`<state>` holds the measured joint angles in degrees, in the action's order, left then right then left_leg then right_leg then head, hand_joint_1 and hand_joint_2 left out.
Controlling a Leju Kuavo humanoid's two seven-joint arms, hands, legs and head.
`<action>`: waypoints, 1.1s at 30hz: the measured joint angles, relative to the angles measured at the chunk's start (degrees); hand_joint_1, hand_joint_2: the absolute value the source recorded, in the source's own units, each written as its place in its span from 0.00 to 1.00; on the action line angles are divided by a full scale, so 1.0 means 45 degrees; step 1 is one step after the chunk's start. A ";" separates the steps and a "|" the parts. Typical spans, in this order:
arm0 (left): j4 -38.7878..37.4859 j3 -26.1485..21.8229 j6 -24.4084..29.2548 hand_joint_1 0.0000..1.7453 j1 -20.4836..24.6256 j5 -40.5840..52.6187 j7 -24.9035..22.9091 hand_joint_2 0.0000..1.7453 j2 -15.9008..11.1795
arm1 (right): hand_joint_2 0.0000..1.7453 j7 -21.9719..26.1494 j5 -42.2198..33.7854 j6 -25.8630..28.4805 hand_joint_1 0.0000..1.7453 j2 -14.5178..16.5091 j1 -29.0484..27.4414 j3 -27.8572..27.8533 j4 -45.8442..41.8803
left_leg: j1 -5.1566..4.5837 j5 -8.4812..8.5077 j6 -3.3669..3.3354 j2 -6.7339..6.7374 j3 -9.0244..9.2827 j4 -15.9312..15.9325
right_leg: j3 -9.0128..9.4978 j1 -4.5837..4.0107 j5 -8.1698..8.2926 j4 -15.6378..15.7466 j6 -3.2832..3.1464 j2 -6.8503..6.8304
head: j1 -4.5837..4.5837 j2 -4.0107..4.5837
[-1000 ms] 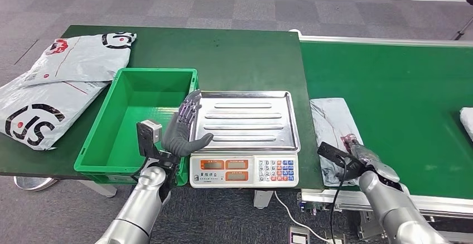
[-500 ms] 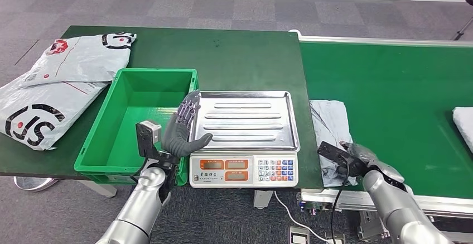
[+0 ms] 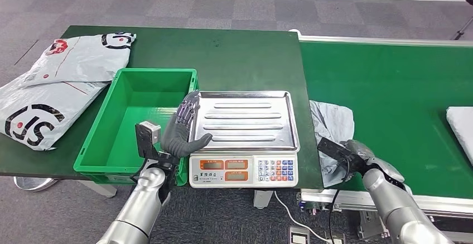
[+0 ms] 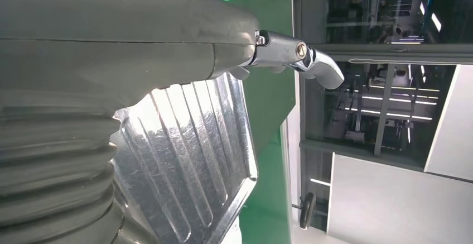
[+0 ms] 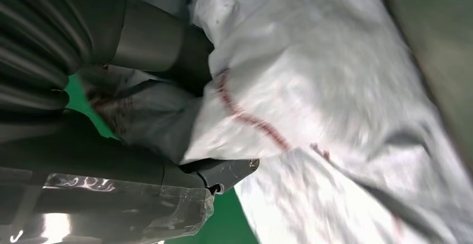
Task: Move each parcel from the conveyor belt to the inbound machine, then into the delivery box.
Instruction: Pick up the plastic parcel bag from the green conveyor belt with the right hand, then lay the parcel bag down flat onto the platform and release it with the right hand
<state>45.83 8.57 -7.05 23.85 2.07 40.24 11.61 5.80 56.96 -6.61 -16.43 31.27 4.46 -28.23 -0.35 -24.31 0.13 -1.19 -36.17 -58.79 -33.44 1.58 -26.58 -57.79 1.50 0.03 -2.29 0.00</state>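
A grey plastic parcel (image 3: 333, 128) lies crumpled at the near left end of the green conveyor belt (image 3: 390, 87). My right hand (image 3: 357, 156) grips its near edge; up close the thumb and fingers (image 5: 167, 43) pinch the grey-white bag (image 5: 312, 99) with a red line on it. The scale with a steel tray (image 3: 248, 118) stands beside the belt. My left hand (image 3: 183, 127) hovers with fingers apart at the tray's left edge (image 4: 189, 160), holding nothing. The green delivery box (image 3: 139, 115) sits left of the scale. A second white parcel (image 3: 462, 125) lies at the belt's right edge.
Large grey printed mail bags (image 3: 53, 87) lie on the dark green table (image 3: 240, 60) left of the box. The scale's keypad and displays (image 3: 245, 170) face me at the table's front edge.
My right hand has closed on the parcel's near edge and bunched it up toward the scale. The white parcel at the right has ridden further into view. The left hand has stayed still.
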 joint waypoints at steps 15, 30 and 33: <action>0.0550 -0.0002 -0.0072 0.00 -0.0405 0.0061 -0.0001 1.00 -0.0098 | 1.00 0.3408 -0.2658 0.5068 1.00 0.0454 -0.0125 -0.0917 -0.4512 | 0.0004 0.0005 0.0009 -0.0007 -0.0012 0.0002 | -0.0024 -0.0001 -0.0002 -0.0010 -0.0003 -0.0005 | 0.0000 0.0000; 0.0536 -0.0004 -0.0157 0.00 -0.0406 0.0091 -0.0002 1.00 -0.0056 | 1.00 0.5163 -0.3001 0.8438 1.00 0.0971 -0.1295 -0.1967 -1.0474 | 0.0000 0.0001 0.0004 0.0003 -0.0019 0.0000 | -0.0034 0.0002 -0.0004 -0.0008 -0.0001 0.0000 | 0.0000 0.0000; 0.0488 -0.0005 -0.0172 0.00 -0.0377 0.0060 -0.0001 1.00 -0.0022 | 1.00 0.5834 -0.3534 0.8464 1.00 0.1111 -0.1395 -0.1998 -1.0907 | 0.0000 0.0001 0.0004 0.0001 -0.0019 0.0002 | -0.0029 0.0002 -0.0004 -0.0008 -0.0001 -0.0001 | 0.0000 0.0000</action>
<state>48.03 8.55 -7.83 22.15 2.34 40.23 11.51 32.05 41.06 31.48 -11.43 25.00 -4.53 -77.31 -0.35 -24.31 0.15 -1.19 -36.26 -58.78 -33.57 1.59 -26.60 -57.82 1.50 0.03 -2.29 0.00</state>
